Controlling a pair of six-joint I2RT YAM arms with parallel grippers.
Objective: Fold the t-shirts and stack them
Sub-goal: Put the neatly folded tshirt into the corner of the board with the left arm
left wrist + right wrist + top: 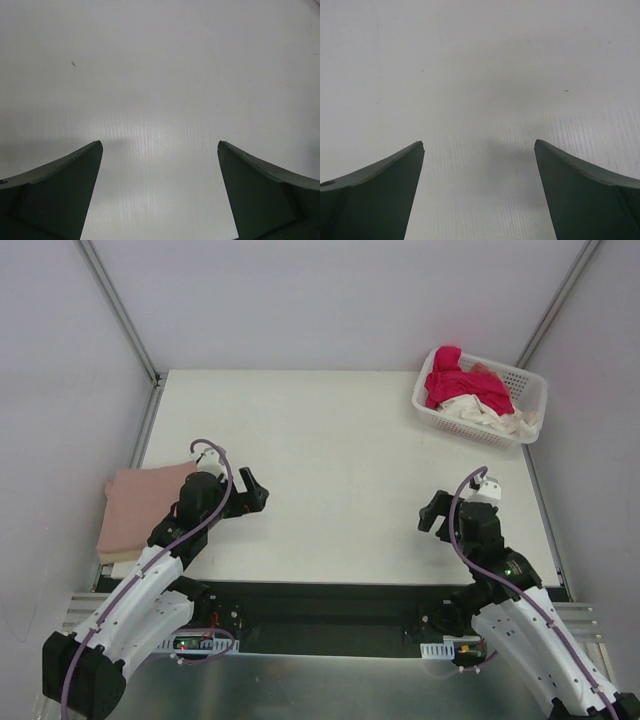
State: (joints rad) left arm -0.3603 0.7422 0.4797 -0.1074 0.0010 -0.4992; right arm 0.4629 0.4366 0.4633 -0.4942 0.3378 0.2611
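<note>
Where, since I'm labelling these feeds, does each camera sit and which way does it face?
Top external: above and behind the arms, looking down at the table; both arms, left gripper, right gripper, folded pink shirt and basket show.
Left wrist: on the left arm, facing the table surface between its spread fingers.
Right wrist: on the right arm, likewise; fingers spread.
Shared: both wrist views show only white table and two dark fingers.

L arm (pixel 140 582), R arm (pixel 532 618): white shells, blk joints; purple cables; dk-green fingers (pixel 50 200).
</note>
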